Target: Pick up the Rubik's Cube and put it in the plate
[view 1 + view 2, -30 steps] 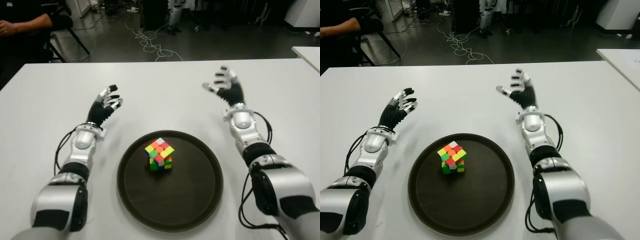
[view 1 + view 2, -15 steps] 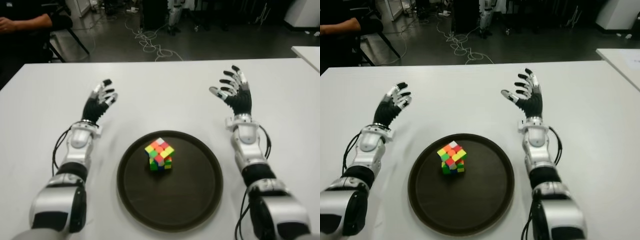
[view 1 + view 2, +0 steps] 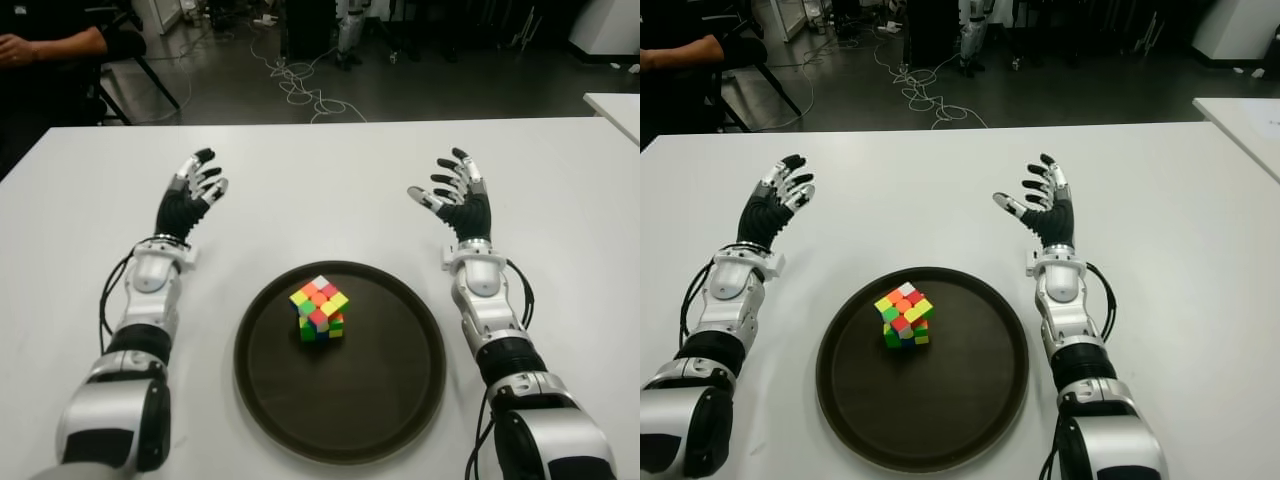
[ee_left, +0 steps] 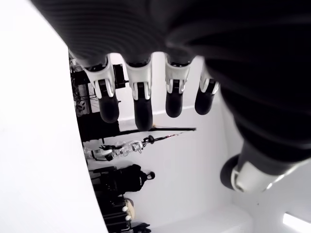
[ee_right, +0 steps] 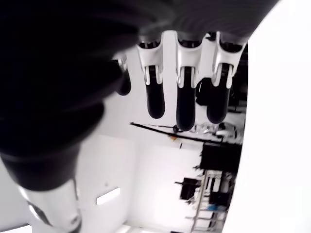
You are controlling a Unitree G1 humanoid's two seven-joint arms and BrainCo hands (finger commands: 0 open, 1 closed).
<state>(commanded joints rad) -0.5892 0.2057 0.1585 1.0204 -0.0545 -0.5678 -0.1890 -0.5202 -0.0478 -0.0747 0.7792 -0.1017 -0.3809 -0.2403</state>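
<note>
Bare bench [image 3: 330, 190] is lying open all around the plate [image 3: 400, 410], where only the Rubik's Cube [image 3: 320, 309] is standing, left of its centre, leaving its remaining floor free.

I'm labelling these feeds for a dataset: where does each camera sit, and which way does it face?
Left eye, right eye: on the head, looking down at the white table; both share the Rubik's Cube in the plate, the left hand and the right hand.
Left wrist: looks along its open fingers.
Right wrist: likewise, its fingers spread.
</note>
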